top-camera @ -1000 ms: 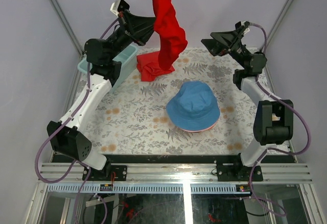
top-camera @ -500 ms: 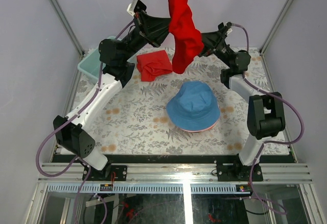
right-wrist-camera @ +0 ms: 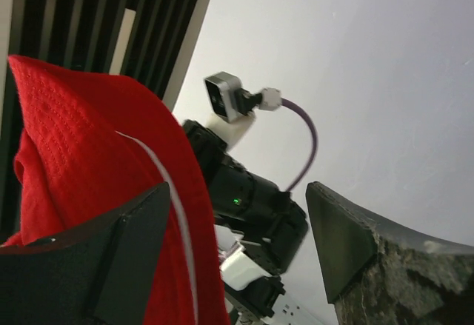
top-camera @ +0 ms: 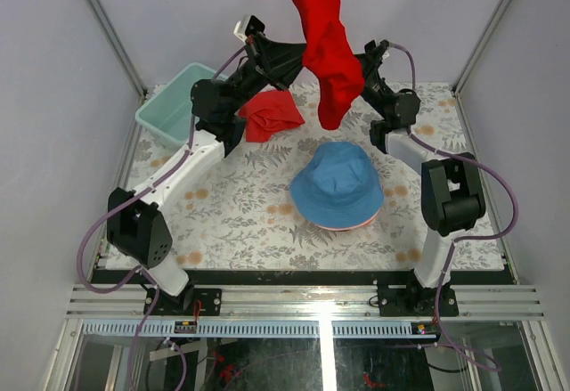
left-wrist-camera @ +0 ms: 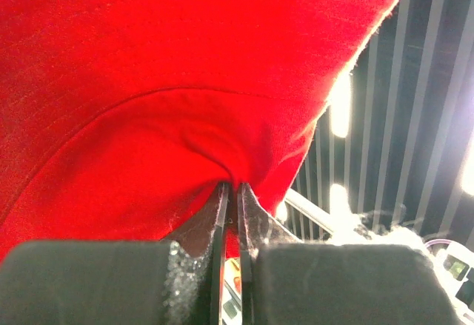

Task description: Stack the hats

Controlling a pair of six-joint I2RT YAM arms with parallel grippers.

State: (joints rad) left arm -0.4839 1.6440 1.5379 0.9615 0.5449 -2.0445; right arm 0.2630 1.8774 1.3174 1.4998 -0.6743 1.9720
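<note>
From above, the soft red fabric bucket hat [top-camera: 326, 48] hangs high over the back of the floral-patterned table [top-camera: 232, 222], with the left gripper [top-camera: 305, 52] at one side and the right gripper [top-camera: 355, 64] at the other. Below sits the blue bucket hat [top-camera: 337, 186], crown up, a pink brim edge [top-camera: 343, 228] peeking out beneath it. A flat square red cloth [top-camera: 270, 113] and a teal plastic bin [top-camera: 174, 106] lie behind. Left wrist view: both fingers are pinched tight on a fold of red fabric. Right wrist view: the jaws gape wide, the red hat draped just beside one finger; whether they touch, I can't tell.
</note>
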